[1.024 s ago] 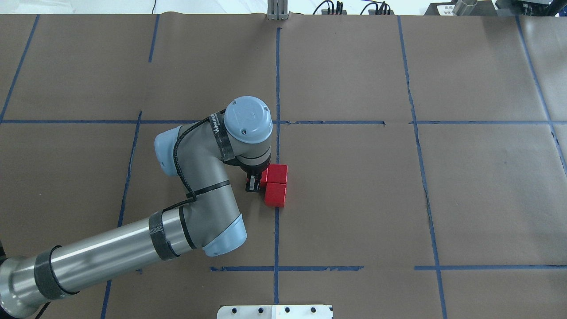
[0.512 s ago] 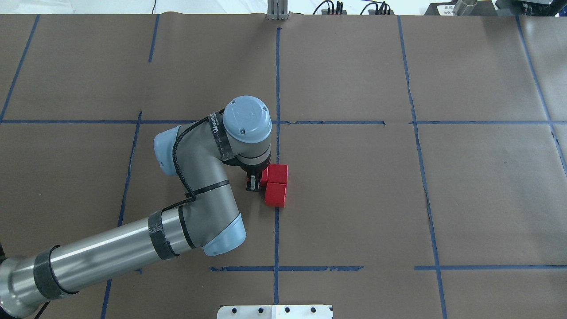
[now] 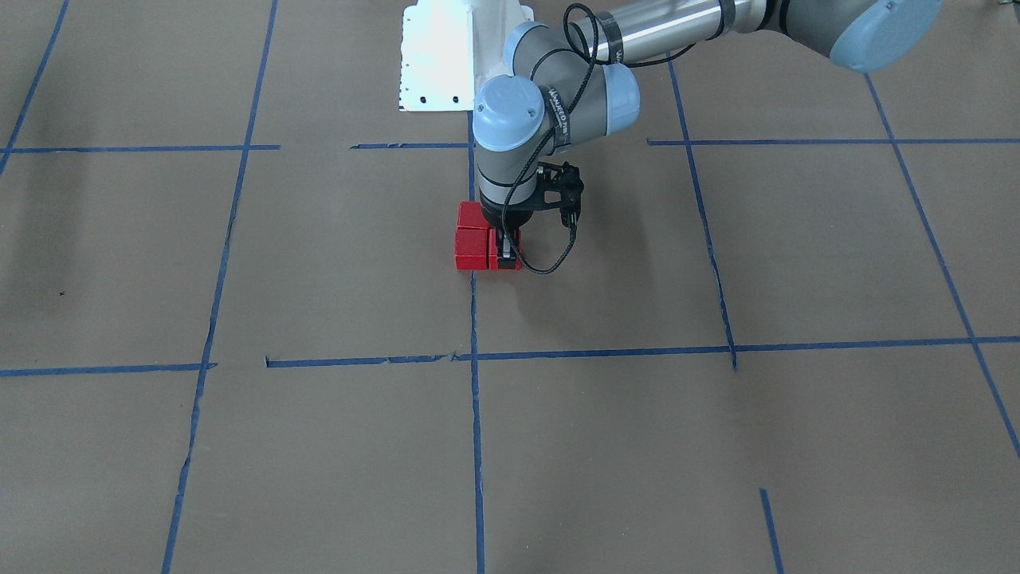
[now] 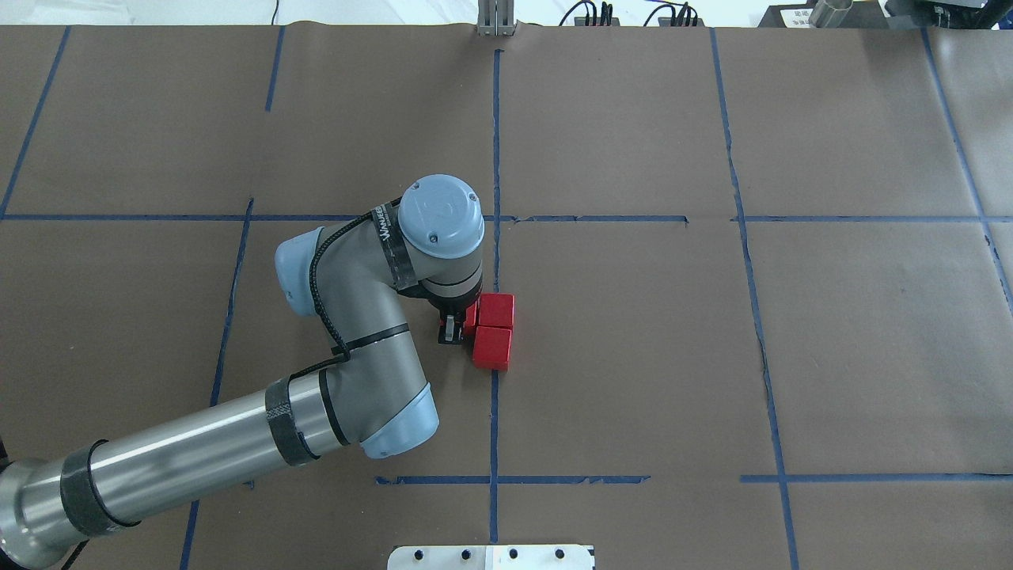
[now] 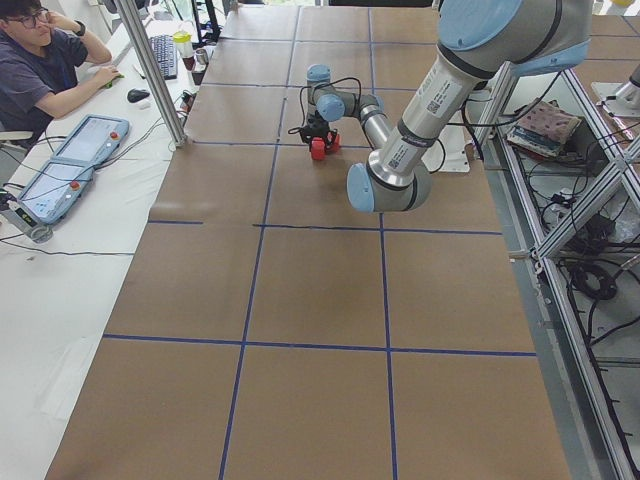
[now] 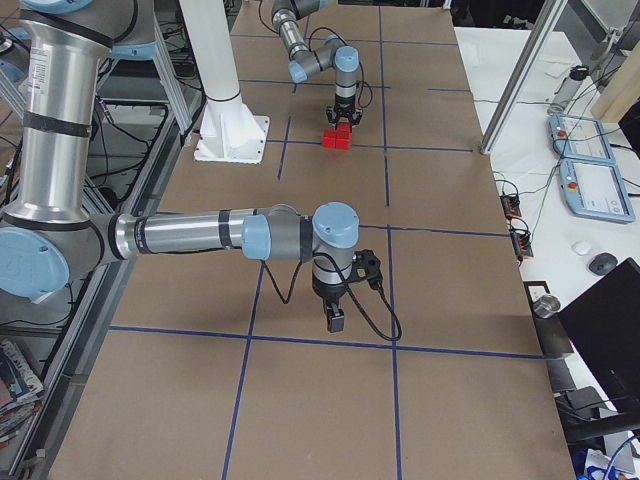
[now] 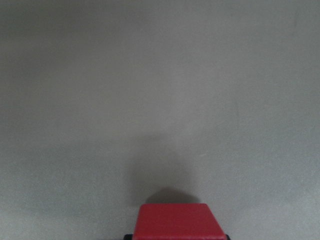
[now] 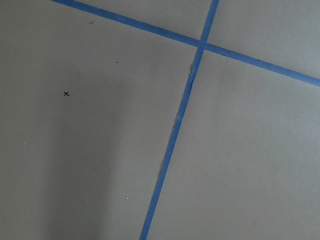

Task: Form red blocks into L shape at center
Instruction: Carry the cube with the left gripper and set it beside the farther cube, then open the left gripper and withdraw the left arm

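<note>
Three red blocks sit together at the center (image 4: 601, 348), on the vertical blue tape line (image 4: 496, 158). Two red blocks (image 4: 497, 310) (image 4: 492, 348) lie in a row along the line, touching. The third red block (image 3: 512, 259) adjoins the far one on the left arm's side, making an L, and is mostly hidden under the wrist in the overhead view. My left gripper (image 3: 506, 257) points straight down and is shut on this block (image 7: 174, 222). My right gripper (image 6: 333, 320) hangs low over bare paper far from the blocks; I cannot tell whether it is open or shut.
The robot's white base plate (image 3: 434, 56) lies at the near table edge. A metal post (image 4: 495, 20) stands at the far edge. A person (image 5: 40, 70) sits at a side desk with teach pendants (image 5: 70, 170). Blue tape grid lines cross the brown paper.
The left wrist has not moved. The red blocks have not shifted.
</note>
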Controlling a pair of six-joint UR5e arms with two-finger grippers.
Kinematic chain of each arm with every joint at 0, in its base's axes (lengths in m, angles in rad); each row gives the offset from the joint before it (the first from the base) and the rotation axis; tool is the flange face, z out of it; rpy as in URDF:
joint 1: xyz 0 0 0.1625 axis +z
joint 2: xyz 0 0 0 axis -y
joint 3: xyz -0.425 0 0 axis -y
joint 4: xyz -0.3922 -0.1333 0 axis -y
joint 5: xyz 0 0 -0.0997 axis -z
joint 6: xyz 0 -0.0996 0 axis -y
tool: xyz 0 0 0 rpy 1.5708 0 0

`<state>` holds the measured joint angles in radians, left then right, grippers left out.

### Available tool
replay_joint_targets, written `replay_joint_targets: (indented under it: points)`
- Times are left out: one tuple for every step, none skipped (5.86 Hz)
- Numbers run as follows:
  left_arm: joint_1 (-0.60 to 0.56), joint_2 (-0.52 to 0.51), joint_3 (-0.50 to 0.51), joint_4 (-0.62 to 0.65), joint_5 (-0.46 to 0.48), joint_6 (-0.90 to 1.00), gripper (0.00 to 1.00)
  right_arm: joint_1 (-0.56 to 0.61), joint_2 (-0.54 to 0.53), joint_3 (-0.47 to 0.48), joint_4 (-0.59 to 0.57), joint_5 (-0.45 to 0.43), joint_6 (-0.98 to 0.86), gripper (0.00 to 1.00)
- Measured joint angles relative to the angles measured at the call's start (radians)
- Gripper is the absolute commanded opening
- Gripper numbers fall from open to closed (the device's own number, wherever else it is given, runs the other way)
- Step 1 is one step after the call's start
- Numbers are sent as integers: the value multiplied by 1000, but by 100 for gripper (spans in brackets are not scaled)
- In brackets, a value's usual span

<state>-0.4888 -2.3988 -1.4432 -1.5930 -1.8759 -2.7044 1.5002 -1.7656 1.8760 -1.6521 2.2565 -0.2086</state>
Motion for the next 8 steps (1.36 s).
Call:
replay_joint_targets:
  points:
    - [1, 0, 2, 1, 0, 20, 100, 0, 0, 0, 0, 0, 0, 100]
    - [1, 0, 2, 3, 0, 30, 100, 0, 0, 1, 0, 0, 0, 100]
    - [-3, -1, -5, 9, -3, 33, 100, 0, 0, 1, 0, 0, 0, 100]
    - [-13, 0, -29, 30, -10, 50, 100, 0, 0, 1, 0, 0, 0, 100]
    - [-33, 7, -81, 74, -34, 109, 100, 0, 0, 2, 0, 0, 1, 100]
    - [-62, 42, -168, 120, -73, 213, 100, 0, 0, 3, 0, 1, 1, 100]
    - [-92, 111, -268, 143, -104, 351, 100, 0, 0, 3, 0, 1, 2, 100]
    - [-120, 202, -366, 149, -118, 535, 100, 0, 0, 1, 0, 2, 2, 100]
